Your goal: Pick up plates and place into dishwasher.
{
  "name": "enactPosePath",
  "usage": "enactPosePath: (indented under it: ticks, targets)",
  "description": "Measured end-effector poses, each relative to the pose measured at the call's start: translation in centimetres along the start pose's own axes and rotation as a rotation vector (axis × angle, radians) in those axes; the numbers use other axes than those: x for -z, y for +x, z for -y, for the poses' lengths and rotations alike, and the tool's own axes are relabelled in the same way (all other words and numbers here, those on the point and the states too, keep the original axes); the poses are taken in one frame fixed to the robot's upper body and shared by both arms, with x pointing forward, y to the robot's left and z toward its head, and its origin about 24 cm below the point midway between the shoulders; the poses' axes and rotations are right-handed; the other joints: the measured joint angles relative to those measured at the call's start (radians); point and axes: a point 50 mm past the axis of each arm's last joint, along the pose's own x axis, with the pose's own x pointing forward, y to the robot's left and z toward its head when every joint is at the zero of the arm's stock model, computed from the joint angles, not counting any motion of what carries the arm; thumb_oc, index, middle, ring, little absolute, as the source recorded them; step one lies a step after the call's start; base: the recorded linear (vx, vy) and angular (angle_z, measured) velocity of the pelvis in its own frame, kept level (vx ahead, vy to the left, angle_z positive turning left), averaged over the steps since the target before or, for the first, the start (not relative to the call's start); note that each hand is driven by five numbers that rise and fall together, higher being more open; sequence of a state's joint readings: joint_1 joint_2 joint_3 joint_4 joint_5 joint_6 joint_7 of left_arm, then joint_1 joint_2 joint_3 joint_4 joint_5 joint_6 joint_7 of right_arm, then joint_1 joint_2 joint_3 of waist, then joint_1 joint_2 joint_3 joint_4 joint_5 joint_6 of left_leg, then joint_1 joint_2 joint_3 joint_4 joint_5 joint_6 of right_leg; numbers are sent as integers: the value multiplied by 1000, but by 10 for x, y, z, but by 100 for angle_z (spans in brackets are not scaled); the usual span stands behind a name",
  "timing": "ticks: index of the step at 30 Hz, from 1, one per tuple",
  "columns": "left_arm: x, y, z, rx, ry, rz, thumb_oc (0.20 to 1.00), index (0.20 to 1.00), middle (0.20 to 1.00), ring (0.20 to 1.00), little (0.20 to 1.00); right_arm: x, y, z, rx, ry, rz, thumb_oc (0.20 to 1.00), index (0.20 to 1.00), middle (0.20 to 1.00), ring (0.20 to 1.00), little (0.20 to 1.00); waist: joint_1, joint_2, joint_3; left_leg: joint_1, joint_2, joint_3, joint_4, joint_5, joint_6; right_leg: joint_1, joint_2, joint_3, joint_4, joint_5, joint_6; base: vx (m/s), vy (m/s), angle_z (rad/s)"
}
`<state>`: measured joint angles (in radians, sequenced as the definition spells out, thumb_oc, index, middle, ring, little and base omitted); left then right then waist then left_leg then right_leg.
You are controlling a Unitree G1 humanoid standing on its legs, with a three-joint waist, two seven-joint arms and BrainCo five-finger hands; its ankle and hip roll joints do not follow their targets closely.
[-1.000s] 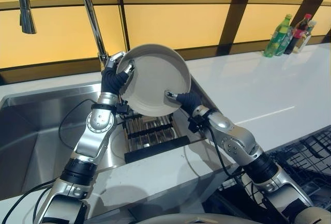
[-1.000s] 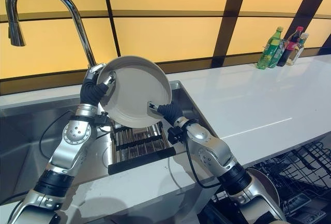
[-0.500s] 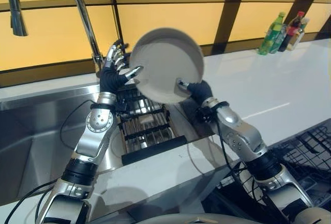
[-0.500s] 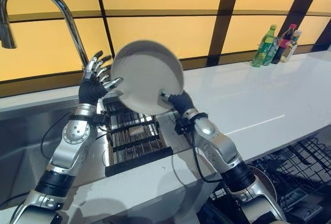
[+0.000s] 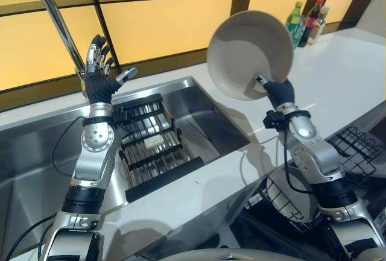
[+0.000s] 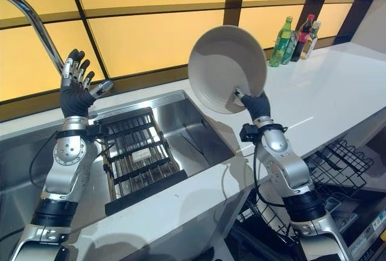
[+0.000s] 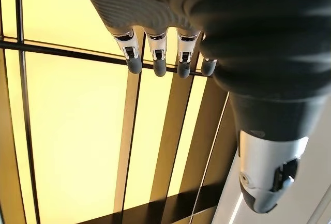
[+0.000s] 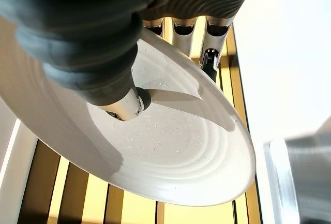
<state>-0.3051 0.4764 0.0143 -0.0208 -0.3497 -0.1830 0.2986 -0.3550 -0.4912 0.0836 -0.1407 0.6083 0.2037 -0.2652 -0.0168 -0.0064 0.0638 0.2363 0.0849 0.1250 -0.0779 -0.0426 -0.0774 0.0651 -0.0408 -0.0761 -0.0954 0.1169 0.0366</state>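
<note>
The right hand [image 5: 278, 92] was clamped on the lower rim of a grey plate [image 5: 250, 53], thumb pressed on the plate's hollow face and fingers [image 8: 209, 58] curled behind the rim, as the right wrist view showed. The plate stood nearly on edge, raised in the air above the white counter [image 5: 338, 74], to the right of the steel sink [image 5: 199, 119], its hollow face turned toward the robot. Behind it, at the far end of the counter against the amber wall panels [image 5: 163, 20], stood a cluster of bottles [image 5: 304, 17], a green one among them. Below the counter's near edge, the wire dishwasher rack [image 5: 356, 149] lay pulled out beside the right arm.

The left hand [image 5: 98, 77] was held up over the sink with its fingers [image 7: 155, 53] straight and spread apart, thumb out to the side, holding nothing. It was just beside the curved faucet [image 5: 57, 23]. Under it, a black dish rack [image 5: 151, 146] sat in the sink basin.
</note>
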Motion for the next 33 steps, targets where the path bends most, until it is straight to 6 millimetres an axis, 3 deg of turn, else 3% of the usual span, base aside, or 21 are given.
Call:
enactPosePath:
  ticks: [9, 14, 15, 17, 18, 20, 23, 25, 26, 30, 33]
  targets:
    - [5, -8, -19, -56, 24, -27, 1000, 1000, 1000, 1000, 1000, 7, -13, 33, 140, -57, -21, 200, 200, 200, 200, 200, -36, 19, 18, -3, 27, 13, 46, -23, -23, -2, 29, 27, 0, -8, -25, -31, -39, -10]
    - [12, -22, -44, -137, 61, -64, 1000, 1000, 1000, 1000, 1000, 9, -24, 60, 249, -119, -33, 200, 200, 200, 200, 200, -24, 3, 55, -32, -17, -25, 182, -36, -6, -9, 2, 124, 25, -8, -33, 5, 54, -50]
    - [12, -24, -48, -141, 67, -68, 1000, 1000, 1000, 1000, 1000, 9, -26, 68, 277, -145, -31, 200, 200, 200, 200, 200, -25, 1, 57, -47, -24, -33, 163, -41, 21, -27, -1, 138, 36, -3, -29, 56, 183, -43]
    - [10, -22, -50, -146, 68, -57, 1000, 1000, 1000, 1000, 1000, 7, -29, 82, 338, -196, -34, 200, 200, 200, 200, 200, -59, 42, 55, -33, -13, -22, 85, -54, 29, -64, 22, 145, 48, 8, -15, 55, 169, -21]
    - [9, -22, -52, -152, 69, -54, 1000, 1000, 1000, 1000, 1000, 9, -32, 88, 369, -214, -42, 200, 200, 200, 200, 200, -71, 41, 67, -28, -17, -15, 66, -44, 4, -72, 20, 149, 49, 16, -6, 30, 131, -19]
    - [11, -23, -53, -157, 58, -71, 1000, 1000, 1000, 1000, 1000, 16, -45, 101, 420, -253, -79, 200, 200, 200, 200, 200, -83, 30, 75, -13, -31, 3, 56, -44, 10, -68, 8, 157, 43, 23, 5, -4, 95, -29]
    - [6, -22, -64, -183, 82, -53, 1000, 1000, 1000, 1000, 1000, 28, -59, 113, 461, -279, -140, 200, 200, 200, 200, 200, -95, 18, 80, -3, -40, 50, 18, -38, 29, -91, -10, 136, 40, 20, 18, -12, -5, -39]
    - [5, -26, -75, -220, 103, -56, 1000, 1000, 1000, 1000, 1000, 38, -62, 118, 466, -281, -186, 200, 200, 200, 200, 200, -82, 20, 83, 7, -21, 103, 12, -28, 16, -125, -30, 21, 104, -11, 9, -39, -128, -60]
    - [6, -27, -78, -230, 109, -64, 1000, 1000, 1000, 1000, 1000, 41, -65, 121, 474, -289, -204, 200, 200, 200, 200, 200, -79, 12, 84, 17, -20, 113, 19, -33, 6, -132, -37, 4, 133, -7, 4, -14, -154, -51]
    - [16, -31, -83, -240, 121, -114, 1000, 1000, 1000, 1000, 1000, 44, -66, 124, 496, -315, -214, 200, 200, 200, 200, 200, -77, 22, 102, 6, 4, 46, 72, -51, -2, -105, -8, 42, 105, 9, -13, 84, -215, -25]
    - [24, -32, -85, -233, 121, -146, 1000, 1000, 1000, 1000, 1000, 44, -69, 134, 551, -368, -223, 200, 200, 200, 200, 200, -112, 49, 127, -6, 27, -8, 101, -91, -22, -104, 2, 53, 132, 0, -5, 142, -329, 14]
